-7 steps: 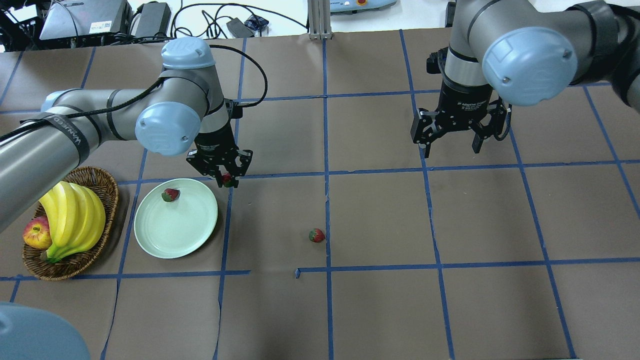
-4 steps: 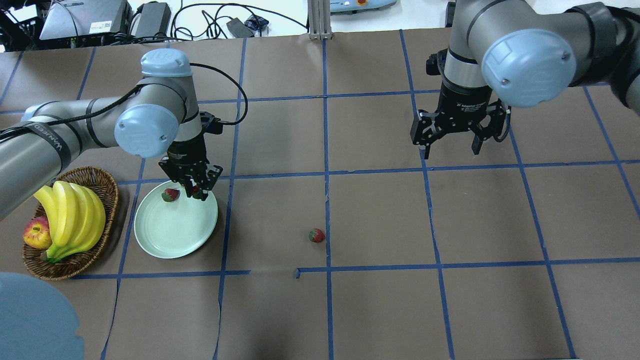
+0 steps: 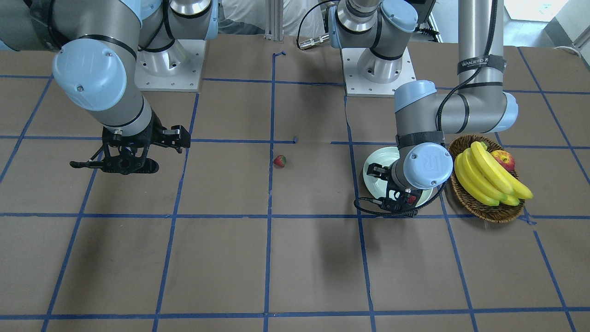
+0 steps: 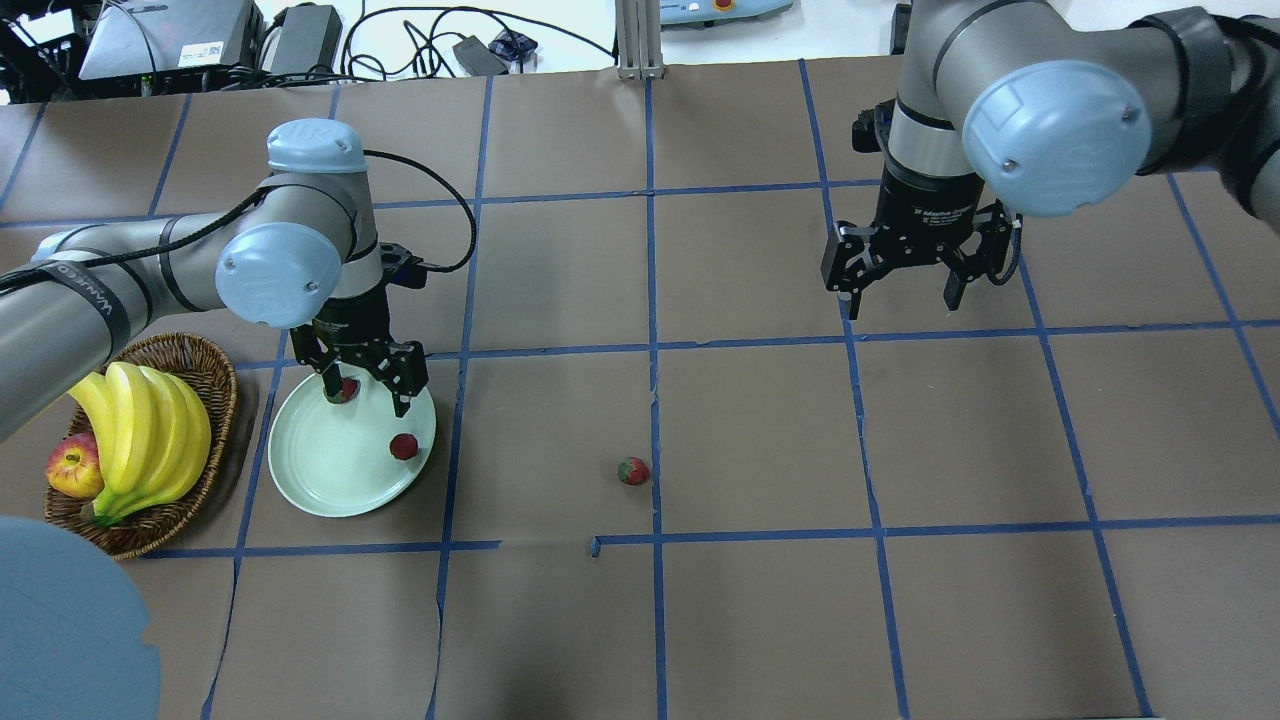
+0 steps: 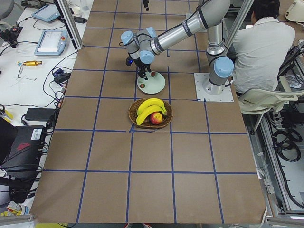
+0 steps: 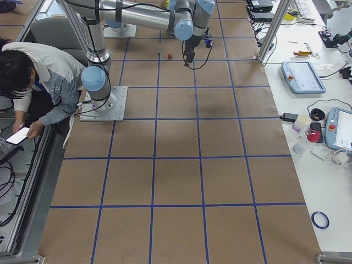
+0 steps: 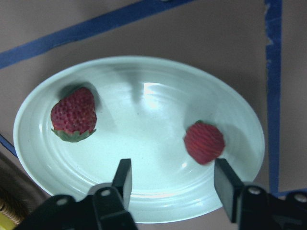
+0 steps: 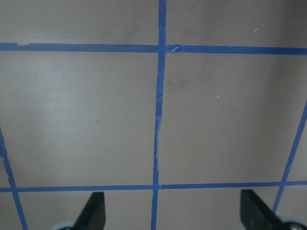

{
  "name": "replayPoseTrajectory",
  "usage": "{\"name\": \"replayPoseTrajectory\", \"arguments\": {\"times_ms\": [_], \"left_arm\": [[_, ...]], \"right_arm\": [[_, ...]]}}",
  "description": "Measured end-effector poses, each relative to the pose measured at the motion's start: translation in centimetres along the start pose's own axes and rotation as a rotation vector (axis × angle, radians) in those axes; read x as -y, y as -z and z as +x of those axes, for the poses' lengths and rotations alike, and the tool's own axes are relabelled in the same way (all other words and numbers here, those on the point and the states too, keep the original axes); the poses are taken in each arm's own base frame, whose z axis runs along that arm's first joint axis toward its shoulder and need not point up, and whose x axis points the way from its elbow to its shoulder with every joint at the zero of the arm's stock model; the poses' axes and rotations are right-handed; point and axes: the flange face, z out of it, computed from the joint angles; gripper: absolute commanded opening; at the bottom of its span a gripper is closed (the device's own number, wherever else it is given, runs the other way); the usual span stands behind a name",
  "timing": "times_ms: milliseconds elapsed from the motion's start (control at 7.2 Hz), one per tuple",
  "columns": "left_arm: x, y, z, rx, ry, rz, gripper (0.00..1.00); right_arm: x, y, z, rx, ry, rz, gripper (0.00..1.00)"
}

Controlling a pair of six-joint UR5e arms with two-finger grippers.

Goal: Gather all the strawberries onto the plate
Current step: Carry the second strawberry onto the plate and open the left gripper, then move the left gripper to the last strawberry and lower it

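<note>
Left gripper (image 4: 366, 398) hangs over the plate (image 4: 320, 500), jaws wide, holding nothing. Right gripper (image 4: 898, 298) is also wide and empty, hovering over bare table paper well away from the fruit.

Strawberries, overhead view:
- one at 12 o'clock in the plate (image 4: 346, 388), between the left fingers' line of sight and the rim
- one at 3 o'clock in the plate (image 4: 403, 446), close to the rim
- last one (image 4: 633, 470) on the table, well out at 3 o'clock from the plate, right beside a blue tape line

So two of three are in, I'd say.

Risks:
- If you exit low toward 3 o'clock, a fingertip could clip the rim-side berry and send it over the lip. Lift first.
- That berry lies on the sloped part of the plate, so a bump to the plate may roll it.
- The table berry is small and rounded, and an off-centre pinch could squirt it sideways.
- It lies between both arms. Send one only, or the wrists could crowd each other.
- The wicker basket (image 4: 215, 380) with bananas (image 4: 150, 440) and an apple (image 4: 72, 470) sits at 9 o'clock, just beside the plate. Don't swing the elbow that way.

Writing:
- The strap on the left arm (image 3: 479, 62) reads "WANJEED".
- The joint cap (image 3: 426, 161) shows "UR".
- White print on the right gripper body looks like "Adaptive Gripper"; the rest is too small.
</note>
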Motion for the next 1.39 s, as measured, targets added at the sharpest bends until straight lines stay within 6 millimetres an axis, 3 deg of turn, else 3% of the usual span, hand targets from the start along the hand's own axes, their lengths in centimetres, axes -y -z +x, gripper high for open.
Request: {"name": "replayPoseTrajectory", "arguments": {"times_ms": [278,417,695,1112,1390], "left_arm": [[0.6,3.1,1.7,-0.078,0.099,0.088,1.00],[0.8,4.4,4.1,-0.115,0.158,0.121,1.00],[1.1,5.5,11.1,-0.171,0.308,0.151,1.00],[0.6,3.8,20.3,-0.265,0.526,0.071,1.00],[0.6,2.0,22.9,-0.356,0.569,0.001,1.00]], "right_arm": [[0.0,0.0,0.0,0.000,0.002,-0.001,1.00],[0.0,-0.1,0.0,0.000,0.001,-0.003,1.00],[-0.1,-0.3,0.0,0.000,-0.001,-0.007,1.00],[-0.1,-0.4,-0.1,0.001,-0.008,-0.008,1.00],[-0.2,-0.4,-0.2,0.001,-0.009,-0.008,1.00]]}}
